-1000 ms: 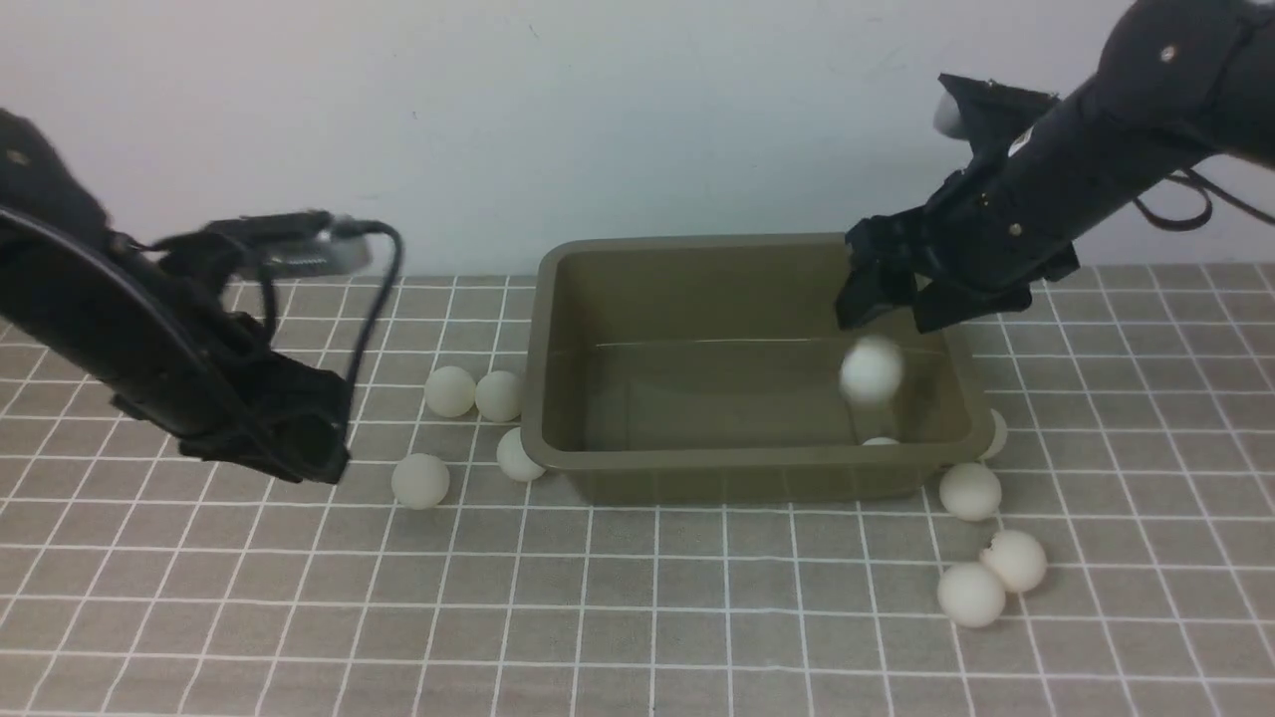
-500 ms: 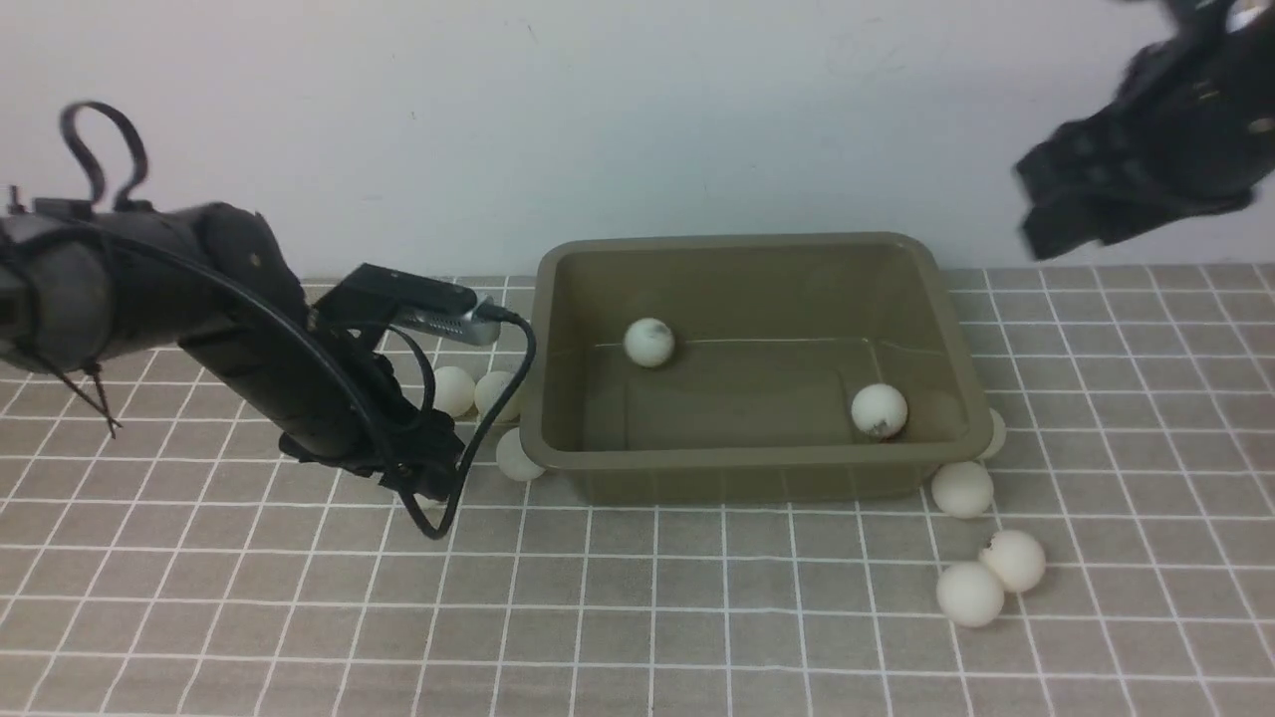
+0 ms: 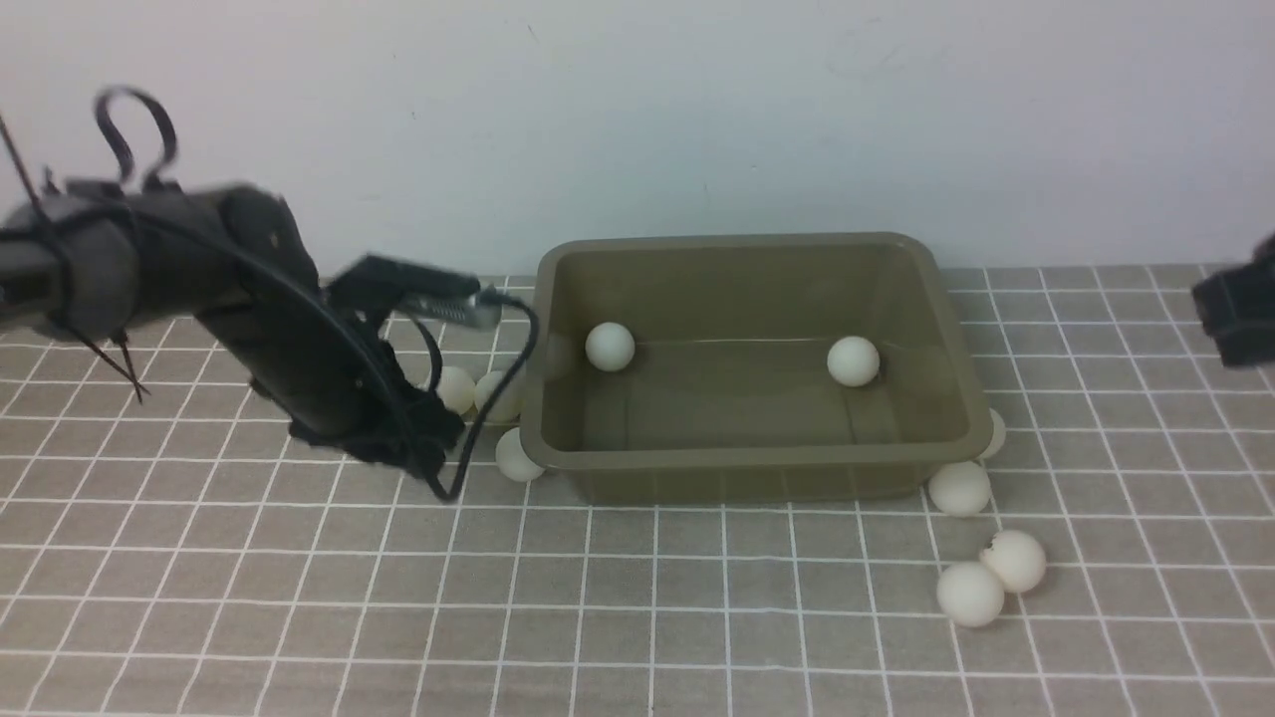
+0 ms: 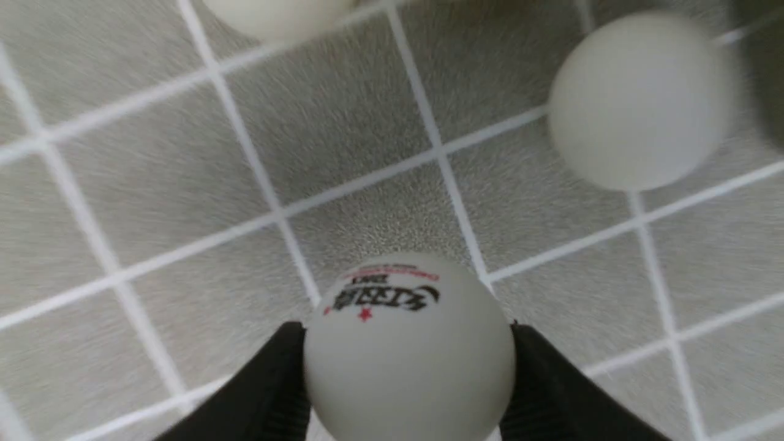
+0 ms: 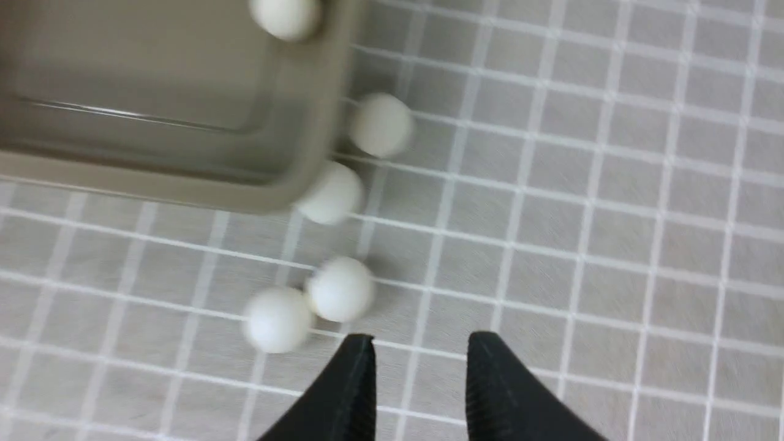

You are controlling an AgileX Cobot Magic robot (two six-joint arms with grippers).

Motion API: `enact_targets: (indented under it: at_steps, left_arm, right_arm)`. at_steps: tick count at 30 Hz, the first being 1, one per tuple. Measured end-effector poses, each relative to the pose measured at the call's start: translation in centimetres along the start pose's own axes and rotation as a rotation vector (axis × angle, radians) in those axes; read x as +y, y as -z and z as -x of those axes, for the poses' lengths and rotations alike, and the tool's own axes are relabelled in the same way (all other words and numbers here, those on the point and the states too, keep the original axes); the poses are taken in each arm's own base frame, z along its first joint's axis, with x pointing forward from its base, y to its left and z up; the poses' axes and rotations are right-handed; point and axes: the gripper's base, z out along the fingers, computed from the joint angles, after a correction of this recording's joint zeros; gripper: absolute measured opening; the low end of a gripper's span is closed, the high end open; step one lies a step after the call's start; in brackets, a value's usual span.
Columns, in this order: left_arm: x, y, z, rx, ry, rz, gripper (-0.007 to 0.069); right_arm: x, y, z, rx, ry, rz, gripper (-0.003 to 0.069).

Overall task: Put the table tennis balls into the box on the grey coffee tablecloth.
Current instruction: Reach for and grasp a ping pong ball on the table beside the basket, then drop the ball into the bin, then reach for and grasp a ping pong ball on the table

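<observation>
Grey coffee tablecloth [image 3: 697, 617] covers the table under a pale wall [image 3: 637, 119], and the box [image 3: 737, 459] sits by the far edge, near the middle. Two table tennis balls [image 3: 610, 347] lie inside it, with others scattered on the cloth off both its short ends. Left gripper [image 3: 418, 453] is down low, just beside the box's left end. Over to the left wrist: its black fingers [image 4: 269, 386] are clenched on a logo ball [image 4: 409, 349]. Right wrist now: the right gripper [image 5: 422, 343] is parted and empty above the cloth, near a touching pair of balls [image 5: 340, 288].

The box [image 3: 739, 459] stands open above; balls [image 3: 960, 488] crowd both its ends.
</observation>
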Motion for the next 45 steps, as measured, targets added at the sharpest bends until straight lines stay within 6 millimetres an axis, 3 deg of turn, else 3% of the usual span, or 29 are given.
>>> enact_targets:
  at_steps: [2,3,4,6,8,13,14,17,22,24,27,30,34,37,39,42,45]
  left_arm:
    - [-0.6,3.9,1.1,-0.056,-0.014,-0.001,0.0353]
    - [-0.8,4.2,1.2,-0.058,-0.013,-0.004,0.0353]
    - [-1.6,6.5,1.7,-0.114,-0.027,-0.014,0.0353]
    - [-2.3,7.6,2.1,-0.149,-0.036,-0.028,0.0353]
    - [-4.5,8.8,2.6,-0.201,-0.064,-0.085,0.0353]
    - [-8.9,7.5,3.3,-0.239,-0.173,-0.139,0.0353]
    - [-8.9,7.5,3.4,-0.244,-0.173,-0.137,0.0353]
    - [-10.8,5.4,4.1,-0.275,-0.211,-0.143,0.0353]
    - [-11.4,2.5,4.3,-0.239,-0.186,-0.15,0.0467]
    - [-11.2,1.3,4.2,-0.211,-0.169,-0.151,0.0566]
    - [-11.1,1.1,4.3,-0.204,-0.15,-0.148,0.0645]
    - [-10.9,1.9,4.8,-0.215,-0.133,-0.143,0.064]
    - [-9.8,4.7,5.8,-0.245,-0.091,-0.111,0.054]
    - [-7.6,8.4,6.2,-0.257,-0.065,-0.038,0.0323]
    - [-5.8,11.0,5.9,-0.263,-0.049,0.023,0.0107]
    - [-3.7,13.3,5.4,-0.295,-0.013,0.071,0.0024]
    - [-2.0,15.1,4.7,-0.312,0.032,0.096,-0.0002]
  right_arm:
    - [-1.2,-2.0,-0.7,0.0,-0.06,-0.019,0.0202]
    - [-1.5,-2.4,-0.8,0.007,-0.071,-0.023,0.0203]
    - [-2.2,-4.2,-1.2,0.024,-0.13,-0.017,0.0211]
    - [-2.5,-5.2,-1.3,0.042,-0.16,-0.005,0.0222]
    - [-2.3,-7.6,-1.6,0.115,-0.195,0.057,0.0263]
    - [-0.6,-12.5,-2.0,0.276,-0.209,0.241,0.0408]
    - [-0.6,-12.7,-2.0,0.282,-0.215,0.245,0.0414]
    - [-0.2,-15.4,-2.5,0.352,-0.213,0.29,0.0506]
    - [-0.4,-17.4,-2.7,0.365,-0.215,0.268,0.0543]
    - [-0.5,-18.2,-2.7,0.358,-0.222,0.258,0.0547]
    - [-0.5,-19.3,-2.8,0.354,-0.227,0.246,0.0549]
    - [0.2,-20.2,-3.1,0.367,-0.215,0.247,0.0549]
    - [1.3,-20.8,-3.2,0.371,-0.185,0.253,0.0549]
    - [1.9,-21.3,-3.3,0.365,-0.193,0.249,0.0536]
    - [1.9,-21.6,-3.3,0.36,-0.215,0.239,0.0472]
    - [1.9,-21.9,-3.3,0.361,-0.221,0.235,0.0349]
    - [1.6,-21.7,-3.1,0.364,-0.213,0.232,0.0361]
